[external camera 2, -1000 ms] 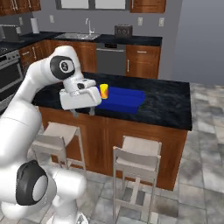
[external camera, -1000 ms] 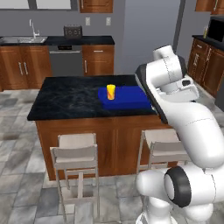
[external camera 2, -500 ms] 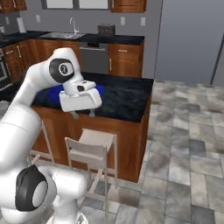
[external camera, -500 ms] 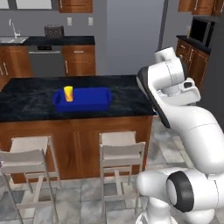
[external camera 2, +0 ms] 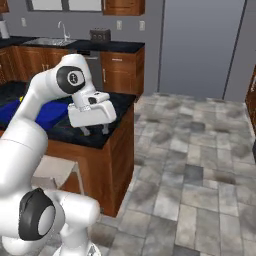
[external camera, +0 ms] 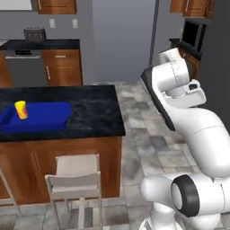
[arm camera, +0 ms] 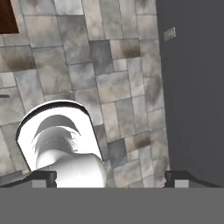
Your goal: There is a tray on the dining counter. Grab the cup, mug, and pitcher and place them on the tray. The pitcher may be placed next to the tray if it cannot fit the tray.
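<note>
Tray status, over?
Gripper open, fingers empty. Cup in tray on dining counter. Mug and pitcher not sighted. Nothing in the way.

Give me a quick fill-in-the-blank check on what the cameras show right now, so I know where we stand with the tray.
1. The yellow cup stands inside the ____ tray.
2. The tray rests on the dining counter, whose top is ____ stone.
3. The hand is open and holds ____.
4. A pale ____ stands in front of the counter.

Missing words: blue; black; nothing; stool
</note>
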Robot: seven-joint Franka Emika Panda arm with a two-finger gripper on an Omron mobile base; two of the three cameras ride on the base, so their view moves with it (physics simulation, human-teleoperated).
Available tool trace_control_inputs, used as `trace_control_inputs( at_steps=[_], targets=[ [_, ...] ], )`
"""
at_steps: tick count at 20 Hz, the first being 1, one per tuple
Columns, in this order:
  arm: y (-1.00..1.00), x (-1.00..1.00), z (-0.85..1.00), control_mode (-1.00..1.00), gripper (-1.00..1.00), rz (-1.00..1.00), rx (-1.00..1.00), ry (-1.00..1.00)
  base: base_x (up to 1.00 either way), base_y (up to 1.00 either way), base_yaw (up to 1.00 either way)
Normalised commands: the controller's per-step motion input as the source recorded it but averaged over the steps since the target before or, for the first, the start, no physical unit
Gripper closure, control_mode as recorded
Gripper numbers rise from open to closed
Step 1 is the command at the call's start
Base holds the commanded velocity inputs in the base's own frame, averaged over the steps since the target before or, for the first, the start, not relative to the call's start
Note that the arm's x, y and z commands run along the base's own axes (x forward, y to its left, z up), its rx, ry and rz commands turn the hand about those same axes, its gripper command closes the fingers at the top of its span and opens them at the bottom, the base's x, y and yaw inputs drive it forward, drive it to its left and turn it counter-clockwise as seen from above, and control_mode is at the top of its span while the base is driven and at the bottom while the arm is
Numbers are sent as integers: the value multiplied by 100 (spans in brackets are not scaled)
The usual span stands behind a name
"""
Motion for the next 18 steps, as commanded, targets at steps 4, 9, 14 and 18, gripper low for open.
trace_control_inputs(
  at_steps=[4, 9, 14, 18],
  targets=[
    [0, 0, 0, 100, -100, 0, 0, 0, 87, -100, 0],
    [0, 0, 0, 100, -100, 0, 0, 0, 98, -100, 0],
    [0, 0, 0, 100, -100, 0, 0, 0, 99, -100, 0],
    [0, 0, 0, 100, -100, 0, 0, 0, 97, -90, 0]
  ],
)
